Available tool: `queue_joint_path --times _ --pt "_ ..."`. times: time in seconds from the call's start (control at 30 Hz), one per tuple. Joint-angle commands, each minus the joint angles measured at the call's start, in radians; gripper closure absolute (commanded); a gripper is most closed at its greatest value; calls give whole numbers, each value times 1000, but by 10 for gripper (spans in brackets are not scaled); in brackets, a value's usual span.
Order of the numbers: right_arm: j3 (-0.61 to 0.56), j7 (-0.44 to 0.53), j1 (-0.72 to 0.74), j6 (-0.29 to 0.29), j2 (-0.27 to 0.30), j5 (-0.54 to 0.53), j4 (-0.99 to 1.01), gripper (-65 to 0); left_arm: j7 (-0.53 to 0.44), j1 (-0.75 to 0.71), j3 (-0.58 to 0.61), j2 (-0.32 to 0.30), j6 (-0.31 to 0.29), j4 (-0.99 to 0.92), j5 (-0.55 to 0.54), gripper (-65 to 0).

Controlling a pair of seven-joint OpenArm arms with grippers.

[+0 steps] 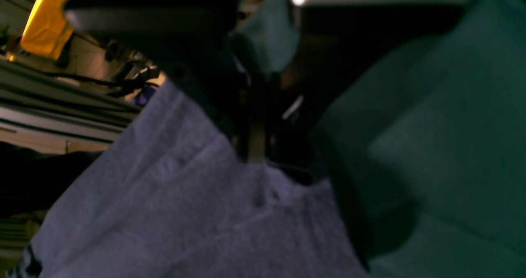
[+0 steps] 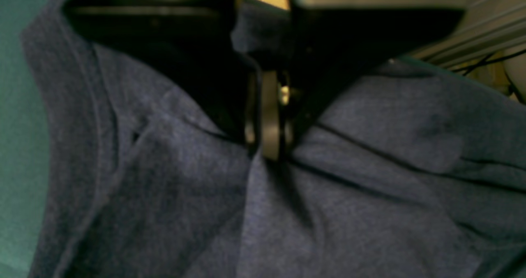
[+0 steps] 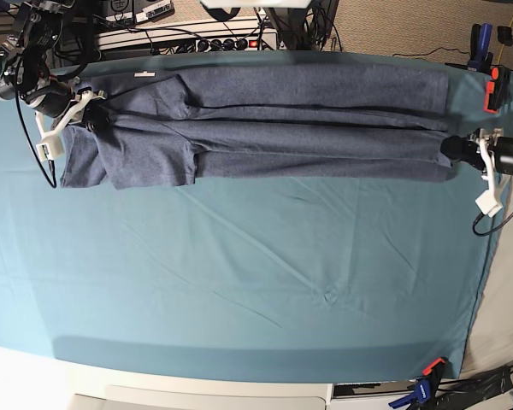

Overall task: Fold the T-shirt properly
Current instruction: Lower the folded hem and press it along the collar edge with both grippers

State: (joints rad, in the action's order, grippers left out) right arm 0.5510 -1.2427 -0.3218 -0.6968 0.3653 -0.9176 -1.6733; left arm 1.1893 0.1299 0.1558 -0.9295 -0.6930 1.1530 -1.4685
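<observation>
The dark blue-grey T-shirt (image 3: 282,128) lies folded lengthwise into a long band across the far part of the table, plain side up. A sleeve (image 3: 145,162) spreads toward the near side at the left end. My right gripper (image 3: 92,120) is at that left end, shut on the T-shirt fabric (image 2: 349,187); creases fan out from its fingertips (image 2: 269,146). At the band's right end my left gripper (image 3: 451,147) is shut on the edge of the T-shirt (image 1: 185,212), pinching it at its tips (image 1: 257,152). No lettering shows.
A teal table cloth (image 3: 239,273) covers the table. Clamps hold it at the far right corner (image 3: 493,85) and the near right edge (image 3: 426,386). Cables and a power strip (image 3: 197,38) run behind the far edge.
</observation>
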Motion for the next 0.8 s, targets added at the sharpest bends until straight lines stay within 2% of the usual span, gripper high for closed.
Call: queue_joint_path --times 0.0,0.2,0.5,0.77 --pt "11 1 3 -1 23 -17 -14 -12 0 17 -11 -45 -5 21 -15 0" --pt "11 -26 3 -1 22 -67 -15 0 0 16 -11 -80 -5 91 -15 0" --pt "12 -41 -26 -1 23 -90 -26 0 0 -53 -11 -79 -5 138 -15 0" --pt "12 -45 -90 -1 23 -87 -138 0 0 -100 -11 -79 -5 156 -15 0"
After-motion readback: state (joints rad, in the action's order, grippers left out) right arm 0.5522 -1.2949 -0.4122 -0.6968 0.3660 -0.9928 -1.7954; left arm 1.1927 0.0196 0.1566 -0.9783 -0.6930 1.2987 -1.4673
